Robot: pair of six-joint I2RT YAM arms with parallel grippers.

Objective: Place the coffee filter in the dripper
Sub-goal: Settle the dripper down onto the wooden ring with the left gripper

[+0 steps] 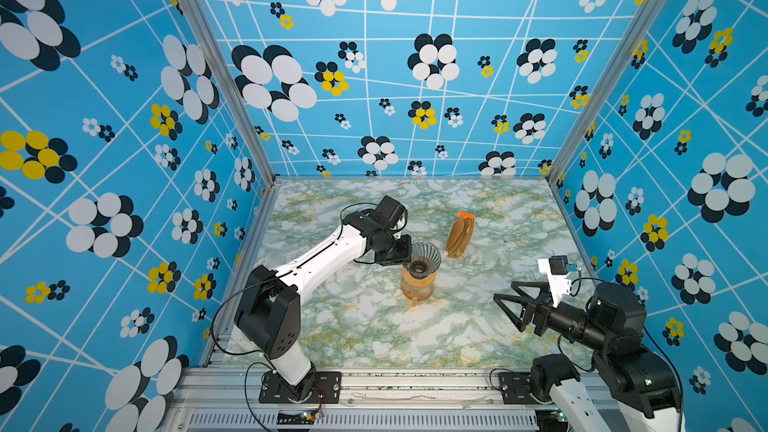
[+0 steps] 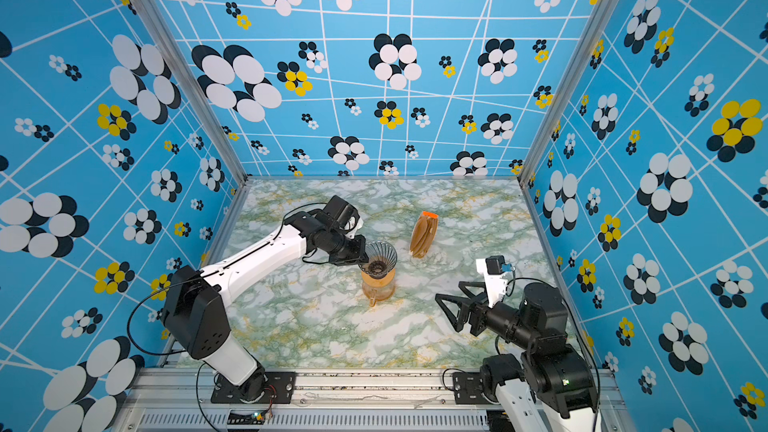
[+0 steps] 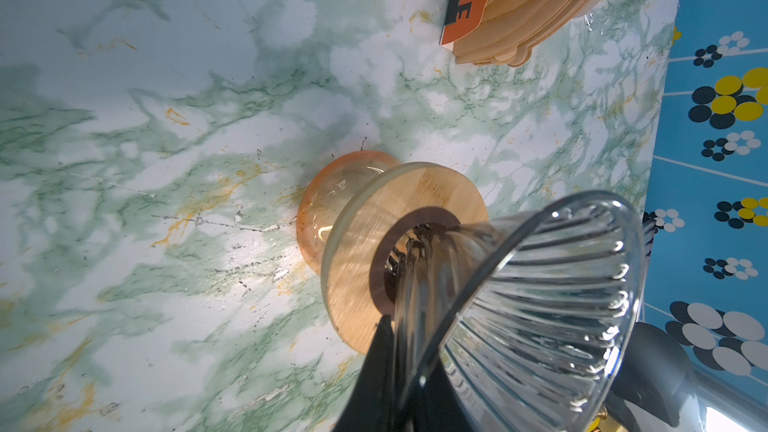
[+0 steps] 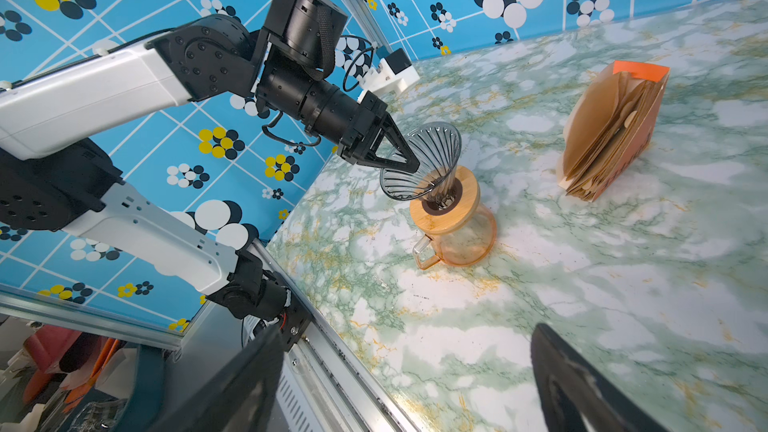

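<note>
Tabletop (image 1: 374, 326) of green-veined marble pattern carries, in both top views, one amber glass carafe (image 1: 417, 288) near the middle and one upright stack of brown paper filters with an orange top (image 1: 459, 236) just behind and to the right, apart from it. One clear grey-tinted ribbed glass dripper (image 1: 426, 257) sits over the carafe's mouth. The left gripper (image 1: 410, 260) pinches its rim. The right gripper (image 1: 503, 290) hangs well apart at the right, its two fingers spread wide and empty

In the left wrist view one round wooden ring with a dark centre (image 3: 361, 243) lies on the carafe (image 3: 328, 201). The dripper (image 3: 540, 284) leans, its narrow end in the dark centre, one black finger (image 3: 380, 367) against its outer wall. The stack (image 3: 519, 14) stands beyond

In the right wrist view the left gripper (image 4: 409, 162) is clamped on the wall of the tilted dripper (image 4: 432, 151) above the ring (image 4: 444, 205); the two fingers (image 4: 582, 388) of the right gripper frame bare tabletop
</note>
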